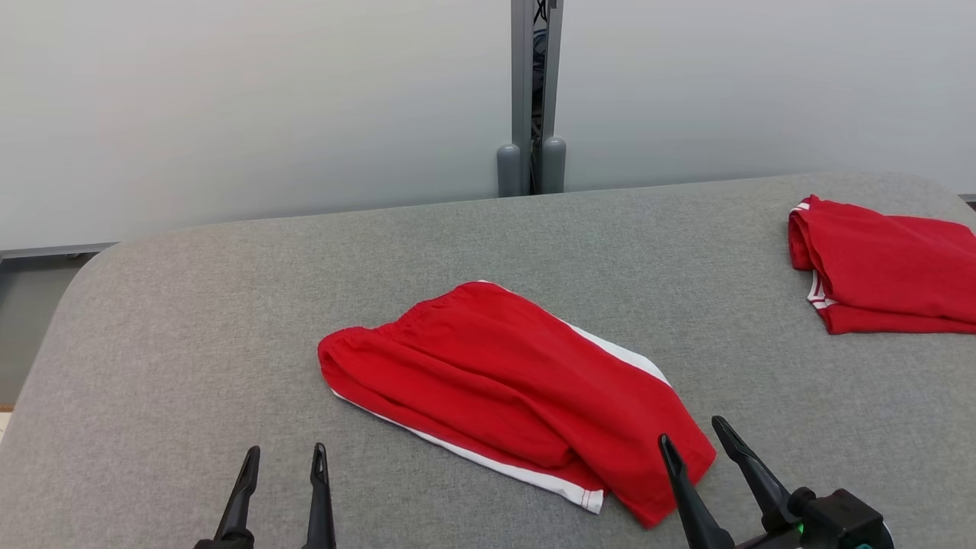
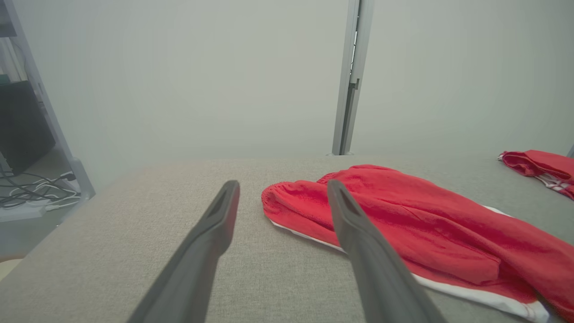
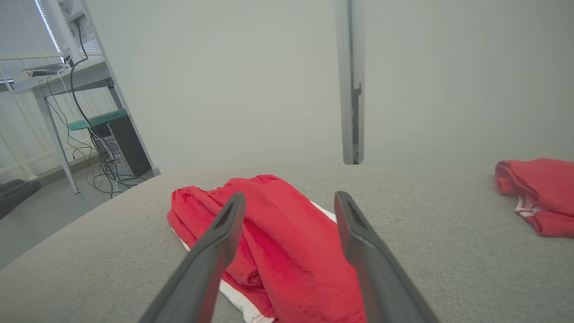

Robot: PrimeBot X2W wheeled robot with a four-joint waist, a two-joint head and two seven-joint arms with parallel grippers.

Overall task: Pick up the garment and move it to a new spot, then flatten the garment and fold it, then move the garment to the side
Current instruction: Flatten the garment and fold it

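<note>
The garment [image 1: 503,381] is a pair of red shorts with white side stripes, folded over and lying mid-table; it also shows in the wrist views [image 2: 426,229] [image 3: 278,237]. My left gripper [image 1: 284,465] [image 2: 282,190] hovers open near the front edge, left of the garment's waistband, holding nothing. Open too, my right gripper [image 1: 692,436] [image 3: 289,202] stands at the garment's near right corner, its fingers well above the table, with nothing gripped.
A second red garment [image 1: 884,267] lies folded at the table's far right edge [image 2: 542,168] [image 3: 538,193]. The grey padded table [image 1: 191,343] has a rounded left corner. A grey post [image 1: 534,99] stands behind it. Desks and cables [image 3: 89,134] lie off the left side.
</note>
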